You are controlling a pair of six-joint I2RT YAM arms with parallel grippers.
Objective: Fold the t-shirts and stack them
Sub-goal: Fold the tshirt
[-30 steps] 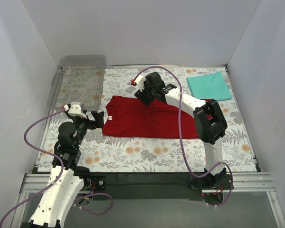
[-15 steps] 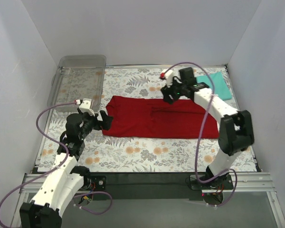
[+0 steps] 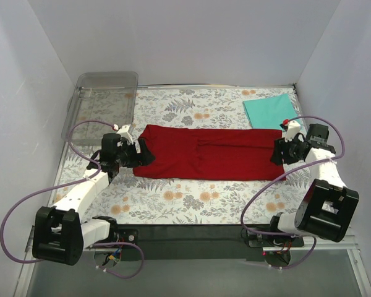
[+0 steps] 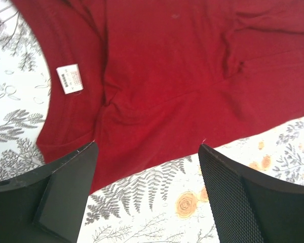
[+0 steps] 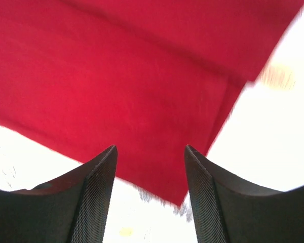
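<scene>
The dark red t-shirt (image 3: pixel 207 153) lies flat as a long folded strip across the middle of the floral mat, collar end to the left. The folded teal t-shirt (image 3: pixel 271 111) lies at the back right. My left gripper (image 3: pixel 142 152) is open and empty over the shirt's collar end; the left wrist view shows the red cloth (image 4: pixel 182 76) with its white label (image 4: pixel 70 78) beyond the open fingers. My right gripper (image 3: pixel 277 153) is open and empty over the shirt's right end; the right wrist view shows the red hem corner (image 5: pixel 157 101).
A clear plastic tray (image 3: pixel 102 102) stands at the back left, partly off the floral mat (image 3: pixel 191 201). White walls close in the left, back and right sides.
My right gripper swung from the shirt's middle back edge across to its right end. My left arm lowered and reached toward the collar end. The shirt lies as it did before.
</scene>
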